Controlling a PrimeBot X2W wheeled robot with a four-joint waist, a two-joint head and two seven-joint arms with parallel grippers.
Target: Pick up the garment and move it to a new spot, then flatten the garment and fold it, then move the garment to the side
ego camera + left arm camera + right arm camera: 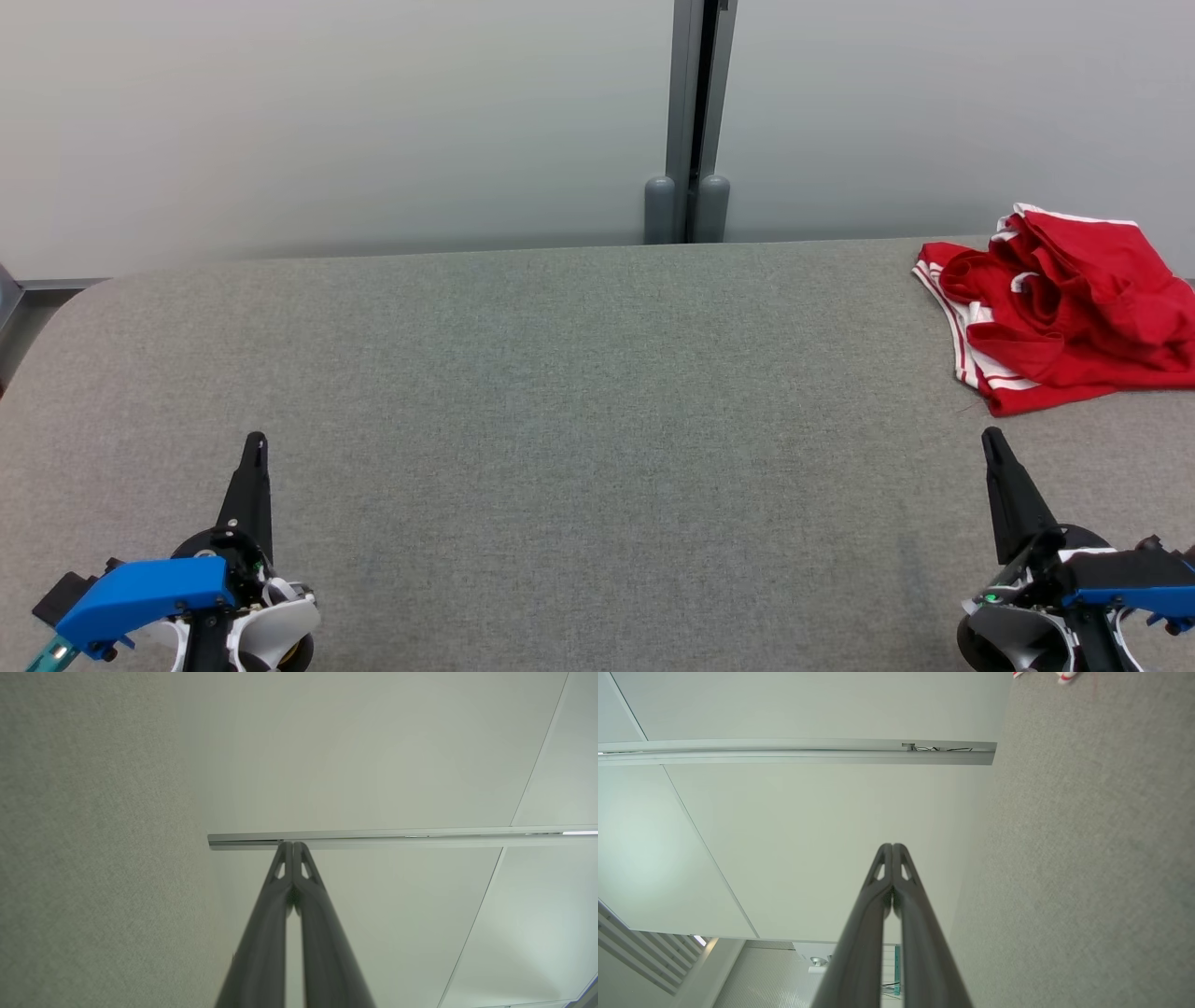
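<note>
Both grippers are pressed together and empty, with the red garment (1064, 313) crumpled at the far right of the grey table (597, 420).

The garment is red with white striped trim and lies bunched in a loose heap by the table's back edge, running off the right side of the head view. It is too rumpled to tell whether it is shorts or a jersey. The left gripper (255, 439) hangs over the near left of the table and the right gripper (990, 436) over the near right, its tips near the garment but apart from it. Each wrist view shows its own fingers meeting at the tips, left (293, 845) and right (893, 845), with nothing between them. A scrap of the striped trim (1066, 675) peeks in at the top of the right wrist view. Behind the table stand pale wall panels (327, 121) joined by a grey post (691, 121).
</note>
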